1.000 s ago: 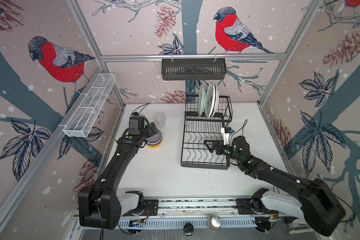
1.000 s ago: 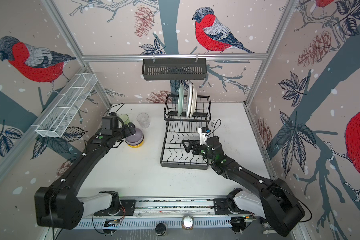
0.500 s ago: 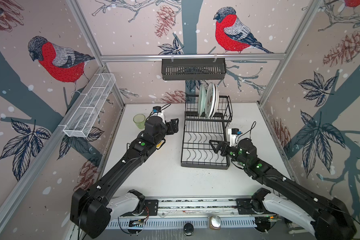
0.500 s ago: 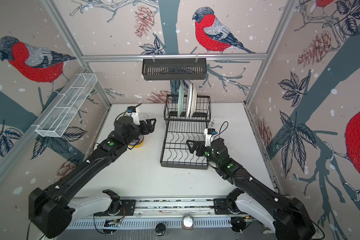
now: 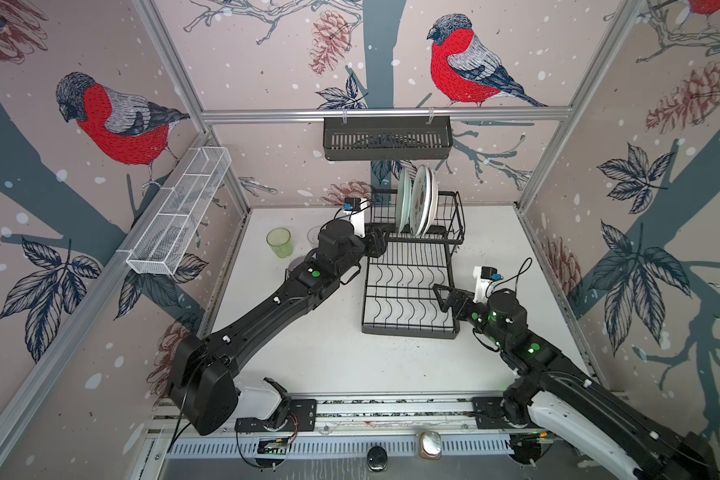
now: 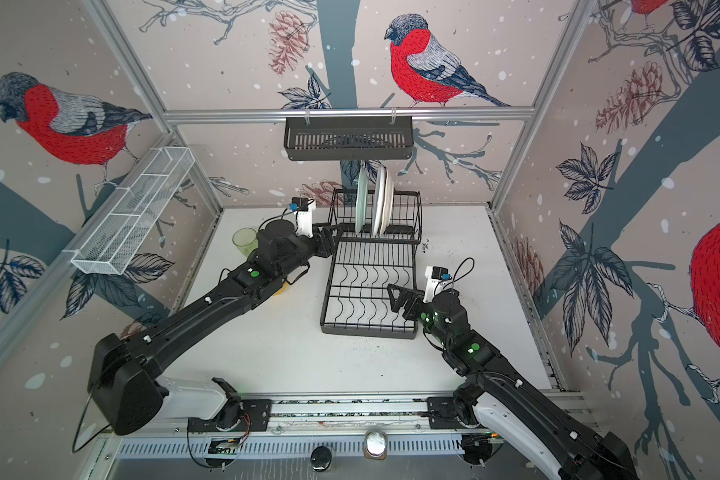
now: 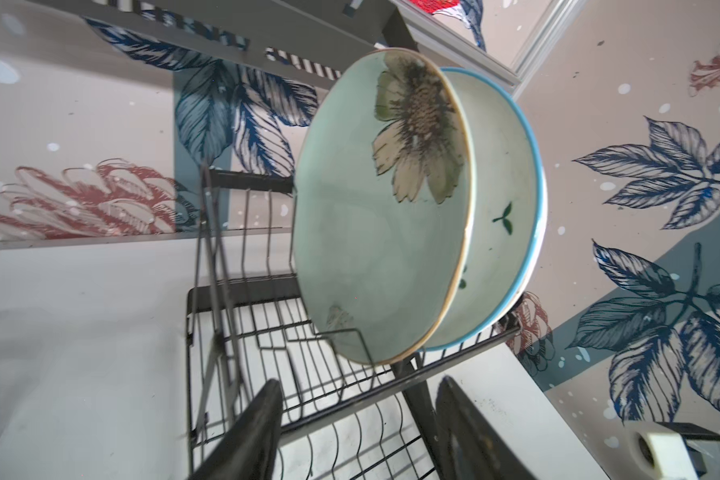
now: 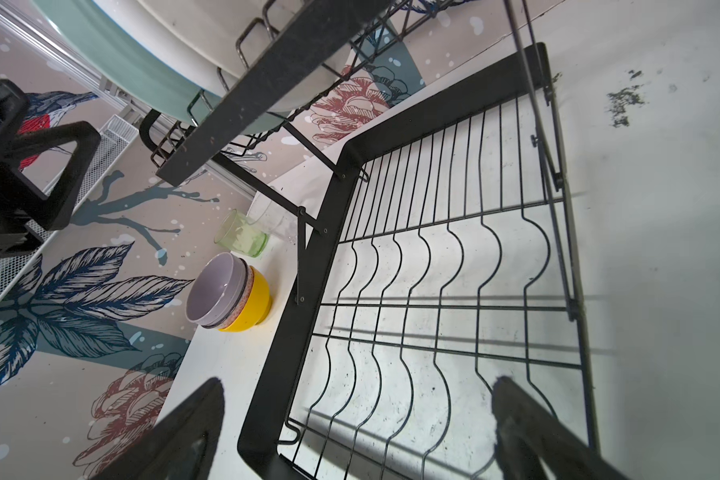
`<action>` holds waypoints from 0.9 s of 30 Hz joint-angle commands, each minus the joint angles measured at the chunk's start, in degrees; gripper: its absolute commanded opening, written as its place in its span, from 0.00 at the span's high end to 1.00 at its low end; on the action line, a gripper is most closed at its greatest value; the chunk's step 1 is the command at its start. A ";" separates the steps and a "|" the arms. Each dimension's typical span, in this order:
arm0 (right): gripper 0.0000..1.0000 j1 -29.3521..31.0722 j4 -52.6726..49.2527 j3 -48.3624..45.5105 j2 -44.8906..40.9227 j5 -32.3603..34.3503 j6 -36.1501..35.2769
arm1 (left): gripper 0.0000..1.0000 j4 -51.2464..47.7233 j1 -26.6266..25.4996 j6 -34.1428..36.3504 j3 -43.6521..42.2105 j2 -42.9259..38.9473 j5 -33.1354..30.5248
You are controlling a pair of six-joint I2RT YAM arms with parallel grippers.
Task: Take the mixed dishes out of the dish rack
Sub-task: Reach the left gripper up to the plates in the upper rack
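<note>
My left arm (image 5: 267, 307) reaches across the bench (image 5: 329, 357) to the far left corner of the dish rack (image 5: 408, 331). My left jaws sit just beside the raised plate tier and point at the plates. In the left wrist view the fingertips (image 7: 258, 428) stand apart, with only the tier's rail showing in the gap beyond them, and they hold nothing. Three plates stand on edge in that far tier. The pale green plate (image 7: 371, 249) is on the left, closest to my left jaws. The patterned white plate (image 7: 504, 199) is just right of it, and the plain white plate (image 5: 433, 199) is at the right end.

My right arm (image 5: 533, 353) comes in from the near right. My right jaws hang over the near right part of the rack's lower tier, spread wide and empty, and their fingertips (image 8: 528, 428) frame wavy wires.

On the bench left of the rack stands the green glass (image 5: 280, 243). Just right of it is the clear glass (image 8: 269, 216), partly hidden by my left arm in both top views. Nearer than the glasses sits a nested stack: the lilac bowl (image 8: 217, 291) on top, the pink-patterned bowl (image 8: 247, 286) in the middle, and the yellow bowl (image 8: 254, 309) underneath.
</note>
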 commanded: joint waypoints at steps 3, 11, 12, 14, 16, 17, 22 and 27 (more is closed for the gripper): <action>0.01 -0.03 -1.77 0.42 -0.29 1.32 0.58 | 0.47 5.41 -0.54 1.99 3.65 4.37 3.14; 0.00 0.02 -2.97 0.04 -1.26 1.98 0.27 | 0.61 5.32 -0.60 3.91 9.04 11.62 2.16; 0.00 0.04 -3.01 -0.06 -1.19 2.04 0.23 | 0.61 4.58 -0.58 4.42 10.02 12.77 2.38; 0.01 0.04 -2.93 -0.07 -1.03 2.12 0.05 | 0.61 3.27 -0.62 5.06 12.09 14.71 2.46; 0.00 0.04 -2.96 -0.08 -1.00 2.14 0.05 | 0.64 2.47 -0.57 5.28 13.69 16.49 2.17; 0.01 -0.01 -2.93 -0.15 -1.05 2.26 0.10 | 0.65 2.03 -0.58 5.45 14.50 17.31 1.92; 0.01 0.04 -2.98 -0.73 -1.43 2.74 0.58 | 0.73 -1.39 -0.63 6.10 18.98 20.75 0.34; 0.01 0.04 -3.19 -1.30 -2.60 2.83 0.58 | 0.83 -2.01 -0.61 6.47 20.84 22.00 -0.05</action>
